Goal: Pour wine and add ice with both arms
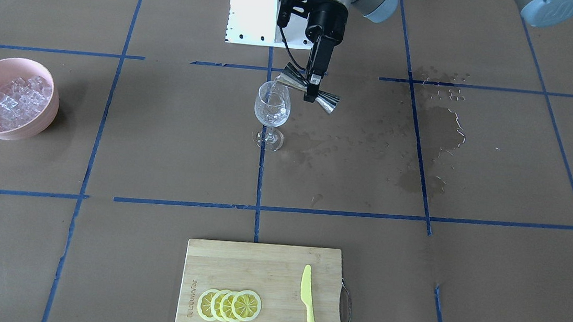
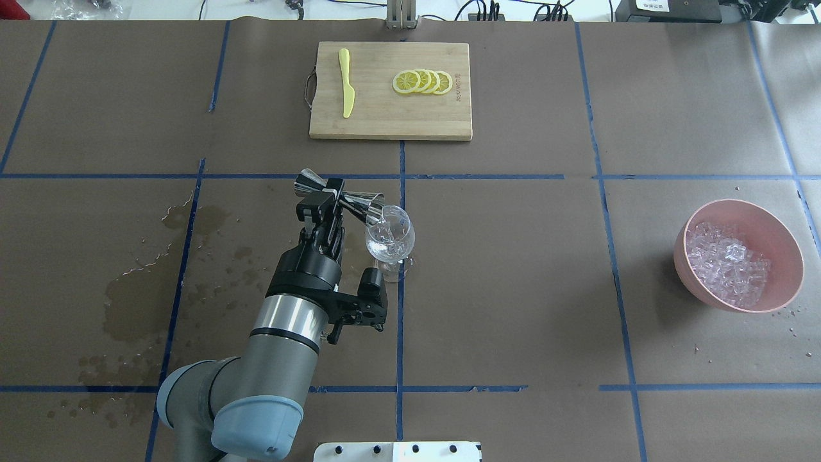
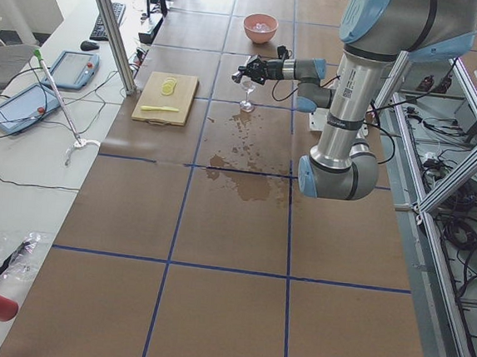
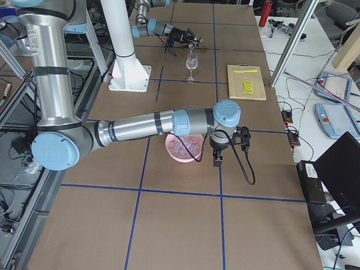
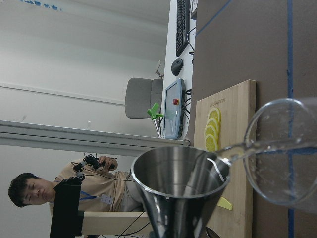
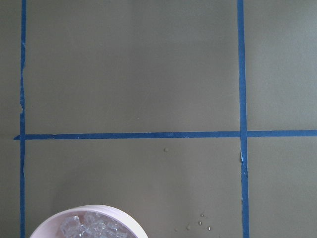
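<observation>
I have the wine glass [image 2: 389, 240] standing near the middle of the worktop [image 2: 513, 289]. My left hand [image 2: 332, 196] holds the jigger [image 2: 363, 205] just left of it, tipped with its mouth over the rim. At the far edge lies the cutting board [image 2: 385, 112], with the knife [image 2: 347, 83] on its left part and the lemon slices [image 2: 423, 81] on its right. The bowl [image 2: 786, 244] sits well off to the right with the ice [image 2: 728, 263] in it. A spill [image 2: 138, 295] spreads on the left.

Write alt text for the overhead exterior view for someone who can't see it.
The left gripper tilts a steel jigger, pouring clear liquid into a wine glass near the middle of the view. A pink bowl of ice sits to the right; a cutting board with lemon slices and a yellow knife lies at the far edge.
</observation>
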